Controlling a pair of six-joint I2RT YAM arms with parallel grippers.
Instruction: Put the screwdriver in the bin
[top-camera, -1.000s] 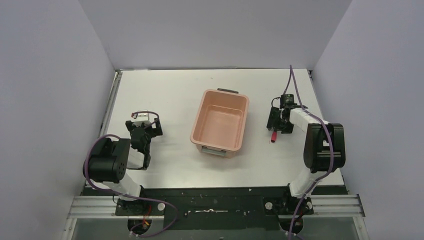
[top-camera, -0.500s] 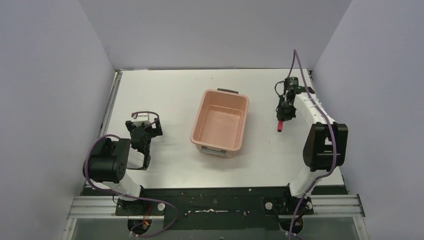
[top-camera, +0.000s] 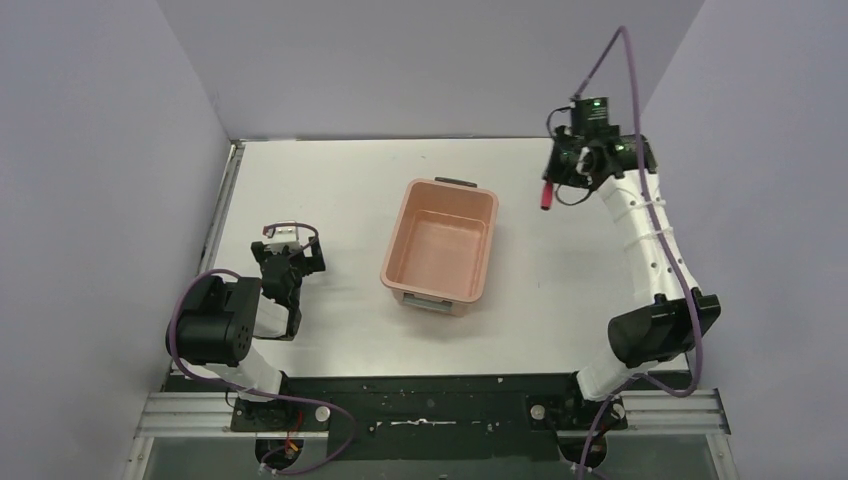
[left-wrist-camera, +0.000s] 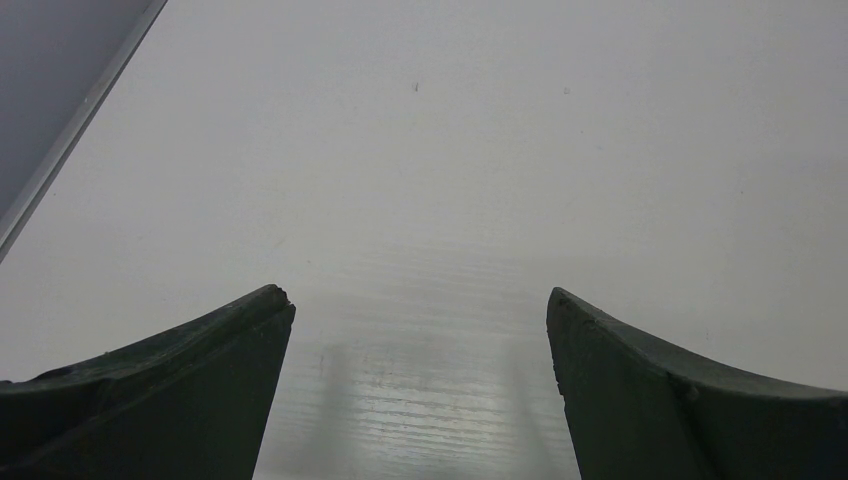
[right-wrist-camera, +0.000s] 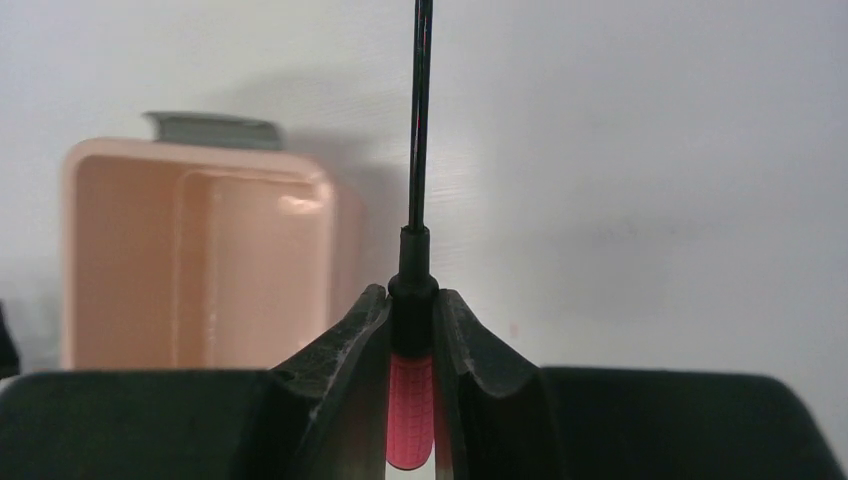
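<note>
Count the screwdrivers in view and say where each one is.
1. The screwdriver is clamped by its red handle in the right hand, to the right of the bin, not inside it. No other seems hidden.

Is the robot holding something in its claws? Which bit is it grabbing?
The right claw pinches the screwdriver by the top of its red handle, beside the black collar. The left claw is open and holds nothing.

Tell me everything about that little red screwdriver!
The screwdriver is small and slim, with a ribbed red handle, a black collar and a thin black shaft. The right gripper is shut on the handle near the collar, one finger each side. It is held up in the air beside the pink bin, not in it.
</note>
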